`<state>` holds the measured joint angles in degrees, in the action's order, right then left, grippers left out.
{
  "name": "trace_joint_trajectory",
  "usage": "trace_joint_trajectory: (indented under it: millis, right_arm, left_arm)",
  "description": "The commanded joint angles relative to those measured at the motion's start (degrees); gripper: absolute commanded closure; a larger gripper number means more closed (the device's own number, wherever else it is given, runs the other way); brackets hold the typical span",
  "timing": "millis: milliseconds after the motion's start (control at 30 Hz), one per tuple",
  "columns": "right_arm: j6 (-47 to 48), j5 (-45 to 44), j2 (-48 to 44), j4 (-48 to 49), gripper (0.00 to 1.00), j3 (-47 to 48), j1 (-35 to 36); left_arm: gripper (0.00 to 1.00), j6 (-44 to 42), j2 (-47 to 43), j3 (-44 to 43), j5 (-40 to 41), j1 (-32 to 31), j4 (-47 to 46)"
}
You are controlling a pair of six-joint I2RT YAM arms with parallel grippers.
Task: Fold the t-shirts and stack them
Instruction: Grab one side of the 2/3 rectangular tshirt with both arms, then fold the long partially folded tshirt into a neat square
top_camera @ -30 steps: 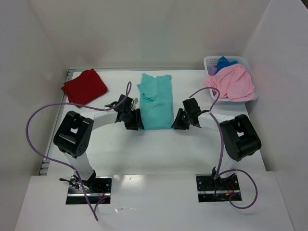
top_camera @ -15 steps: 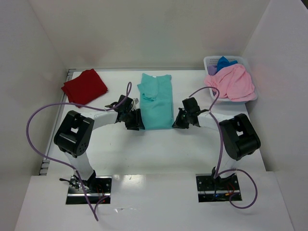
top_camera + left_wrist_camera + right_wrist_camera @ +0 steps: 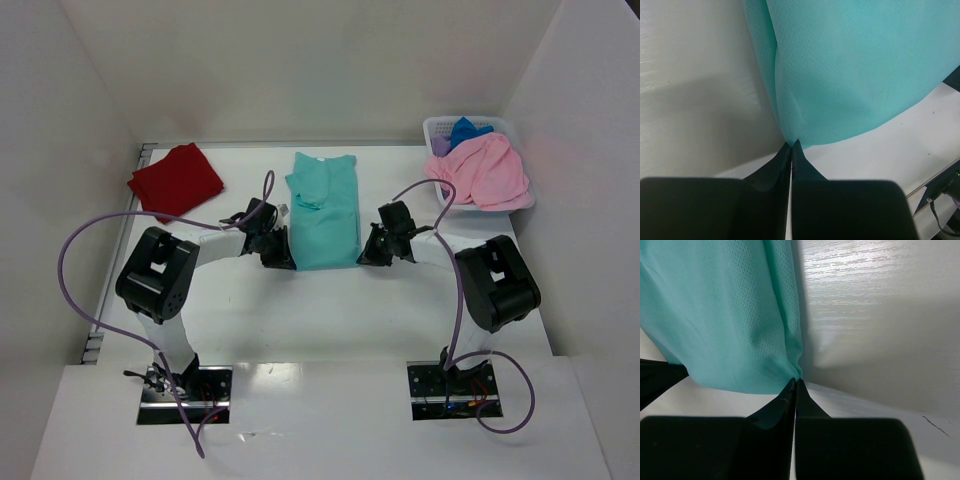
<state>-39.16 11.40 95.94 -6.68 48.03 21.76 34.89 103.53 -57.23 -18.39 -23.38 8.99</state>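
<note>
Lying lengthwise mid-counter, the teal t-shirt is folded to a narrow strip, collar at the far end. The left tool is clenched on its near-left corner, and the right tool on its near-right corner. Both wrist views show fabric pinched btwn the tips. The dark red t-shirt sits folded at far left. The pink t-shirt drapes over the white basket at far right, w/ blue fabric & purple fabric inside.
</note>
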Motion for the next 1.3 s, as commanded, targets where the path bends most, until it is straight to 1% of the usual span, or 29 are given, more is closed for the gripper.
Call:
trace_joint_trajectory:
  millis: [0, 167, 333, 533, 700, 800, 867, 900, 1033, 1167, 1267]
  right_arm:
    - [-0.13, -0.24, -0.32, 1.58, 1.00, 2.33, 0.48]
    - [-0.13, -0.24, -3.47, 0.44, 1.00, 1.63, 0.48]
    - [-0.13, 1.43, -7.69, -0.62, 1.00, -1.53, 0.48]
    - [-0.13, 2.58, -13.05, -4.83, 1.00, -2.06, 0.48]
    - [-0.75, 4.50, -16.92, -7.55, 1.00, 0.82, 0.48]
    - [-0.75, 3.37, -18.15, -7.56, 1.00, 3.81, 0.48]
    - [-0.75, 1.71, -18.16, -8.09, 1.00, 5.84, 0.48]
    - [-0.75, 1.70, -17.55, -8.09, 1.00, 8.11, 0.48]
    - [0.40, 1.70, -13.52, -5.90, 1.00, 13.31, -1.19]
    - [1.54, 1.70, -8.95, -3.61, 1.00, 18.14, -2.86]
    - [2.68, 1.08, -4.64, -2.90, 1.00, 24.01, -3.56]
  left_arm:
    - [1.00, -0.79, 0.10, -0.69, 0.38, 0.35, 2.43]
    - [1.00, -1.85, -2.00, -1.21, 0.38, 0.35, 5.93]
    - [1.00, -2.37, -4.38, -0.69, 0.38, 0.35, 8.31]
    - [1.00, -3.51, -8.08, -1.30, -0.76, 0.35, 13.15]
    - [1.00, -5.27, -11.06, -5.78, -1.82, 0.35, 18.25]
    - [1.00, -5.80, -11.68, -9.99, -1.82, 0.35, 20.27]
    - [1.00, -6.32, -11.68, -12.72, -1.82, 1.49, 20.97]
    - [1.00, -6.33, -11.07, -15.51, -2.34, 2.45, 20.98]
    - [1.00, -6.86, -8.96, -21.50, -3.57, 6.14, 20.98]
    - [1.00, -8.61, -4.14, -26.08, -4.37, 8.34, 20.45]
    - [1.00, -9.14, -0.54, -31.44, -5.07, 9.40, 20.45]
